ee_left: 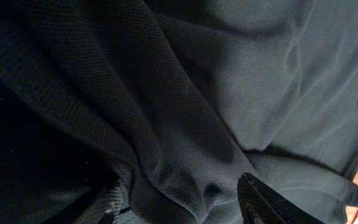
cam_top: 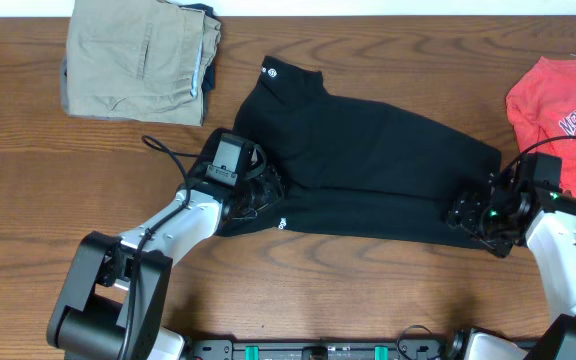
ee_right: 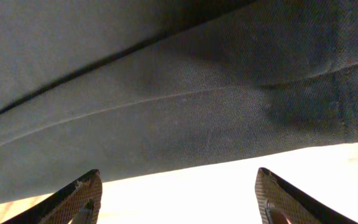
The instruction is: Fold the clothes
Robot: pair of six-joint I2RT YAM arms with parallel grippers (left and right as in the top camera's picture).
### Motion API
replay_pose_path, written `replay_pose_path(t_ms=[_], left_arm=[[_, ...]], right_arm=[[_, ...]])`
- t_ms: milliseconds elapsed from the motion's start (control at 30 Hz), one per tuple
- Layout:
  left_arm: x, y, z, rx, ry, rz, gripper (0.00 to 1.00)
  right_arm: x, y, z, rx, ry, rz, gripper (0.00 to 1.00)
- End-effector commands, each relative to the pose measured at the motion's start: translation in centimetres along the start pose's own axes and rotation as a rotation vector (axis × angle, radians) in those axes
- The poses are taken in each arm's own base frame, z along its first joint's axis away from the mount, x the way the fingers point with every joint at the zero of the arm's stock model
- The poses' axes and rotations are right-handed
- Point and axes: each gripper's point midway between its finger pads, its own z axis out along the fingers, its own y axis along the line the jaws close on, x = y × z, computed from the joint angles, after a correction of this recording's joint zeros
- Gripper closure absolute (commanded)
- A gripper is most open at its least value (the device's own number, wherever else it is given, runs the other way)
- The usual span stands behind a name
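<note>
Left fingers (ee_left: pixel 263 199) sit down in bunched cloth. Both dark tips show in the left wrist view, with folds of the black short-sleeved shirt of soft mesh fabric (cam_top: pixel 368 160) piled against them. They stand part open; can't tell whether they pinch anything.

Right fingers (ee_right: pixel 86 194) are spread wide with nothing between them. Bare brown wooden tabletop (cam_top: pixel 28 200) shows in the gap, and the shirt's edge is just beyond the tips.

Overhead, the shirt lies spread across the middle of the tabletop, slanted, with the narrow end and a small white logo toward the far left. Left arm is at the shirt's near-left corner, cloth rumpled there. Right arm is at its near-right corner.

Folded tan khaki trousers (cam_top: pixel 133 60) lie far left, near the shirt's narrow end but not touching. Red T-shirt with white lettering (cam_top: pixel 568 110) is at the right edge, apart from the shirt.
</note>
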Motion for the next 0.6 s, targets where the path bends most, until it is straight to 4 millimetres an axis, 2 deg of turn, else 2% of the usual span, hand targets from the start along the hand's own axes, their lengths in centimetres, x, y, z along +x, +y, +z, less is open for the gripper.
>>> replay_pose_path(t_ms=[0, 200, 567], left_arm=[[0.5, 0.2, 0.3, 0.000, 0.020, -0.015, 0.39], [-0.3, 0.6, 0.3, -0.026, -0.023, -0.015, 0.39], [-1.6, -0.9, 0.2, 0.033, -0.077, 0.013, 0.41]], right_arm=[[0.4, -0.1, 0.4, 0.006, 0.003, -0.010, 0.23], [0.4, 0.1, 0.5, -0.004, 0.003, -0.011, 0.22], [0.5, 0.1, 0.5, -0.006, 0.004, -0.011, 0.22]])
